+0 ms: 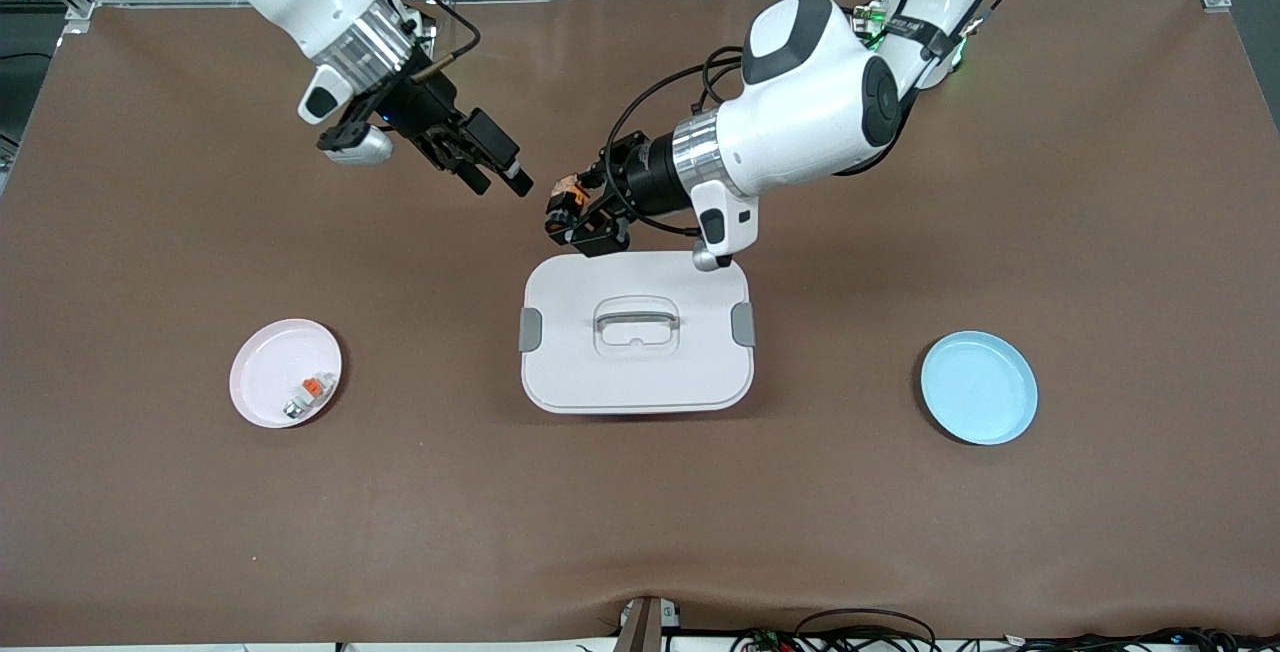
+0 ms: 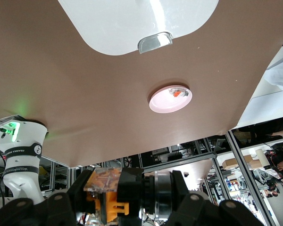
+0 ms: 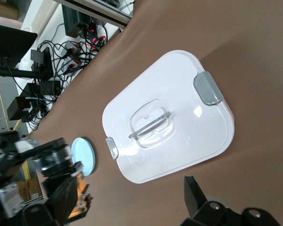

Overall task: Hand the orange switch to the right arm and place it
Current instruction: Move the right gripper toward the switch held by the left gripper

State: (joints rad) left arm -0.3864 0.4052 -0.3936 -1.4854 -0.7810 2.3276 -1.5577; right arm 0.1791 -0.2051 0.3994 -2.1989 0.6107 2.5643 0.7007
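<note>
A brown mat covers the desk (image 1: 150, 492) from edge to edge, with a slight buckle at the middle of the edge nearest the front camera, where cables and a small bracket hang. Aluminium frame posts stand at the desk's corners along the robots' edge, on a grey floor; the left wrist view shows shelving, cardboard boxes and clutter in the room past the desk's edge.

Toward the right arm's end lies a pink plate (image 1: 262, 372) holding a small grey-white piece with an orange tab (image 1: 308, 396). Over the bare mat between that plate and the desk's middle hangs the right hand (image 1: 495, 172), its fingers spread wide and holding nothing. Next, over the mat just at the robots'-side edge of the white lidded box (image 1: 636, 372), the left hand (image 1: 562, 207) is clamped on the orange switch (image 1: 572, 193), lifted clear of the desk. The box sits at the desk's middle, with grey latches at two ends and a recessed handle. Toward the left arm's end lies a blue plate (image 1: 978, 387).

A black band on the left arm's base carries white lettering, seemingly "FRANKA", but too small to be sure.
</note>
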